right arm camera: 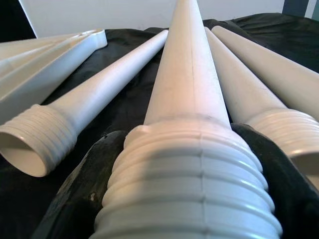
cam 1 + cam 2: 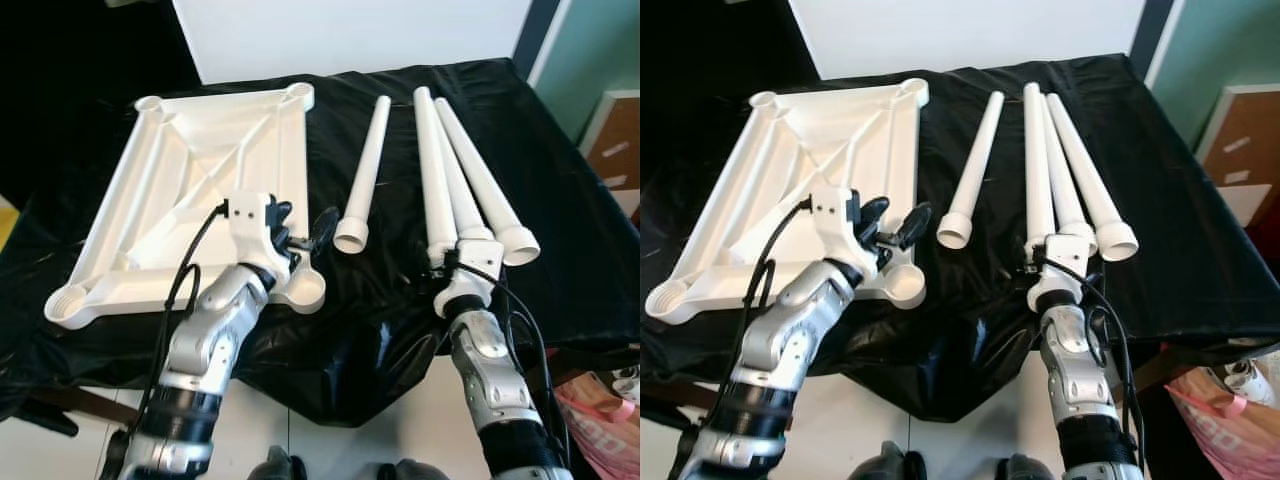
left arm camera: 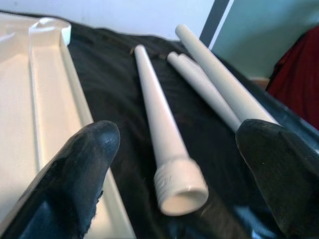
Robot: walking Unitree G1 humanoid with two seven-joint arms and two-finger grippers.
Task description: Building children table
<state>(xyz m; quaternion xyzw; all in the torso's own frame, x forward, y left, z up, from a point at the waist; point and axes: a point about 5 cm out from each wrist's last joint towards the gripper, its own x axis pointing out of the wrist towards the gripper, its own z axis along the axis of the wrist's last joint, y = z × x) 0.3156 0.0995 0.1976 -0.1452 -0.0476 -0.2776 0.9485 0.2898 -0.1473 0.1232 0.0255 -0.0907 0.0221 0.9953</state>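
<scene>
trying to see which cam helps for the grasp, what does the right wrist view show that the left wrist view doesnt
Right wrist view alone: the right gripper closed around the threaded end of a table leg, with its ridges up close.

Left wrist view alone: the left gripper open, its fingers spread and holding nothing, aimed at the single leg lying apart from the others.

Both: the white legs lying on the black cloth and an edge of the upturned tabletop.
</scene>
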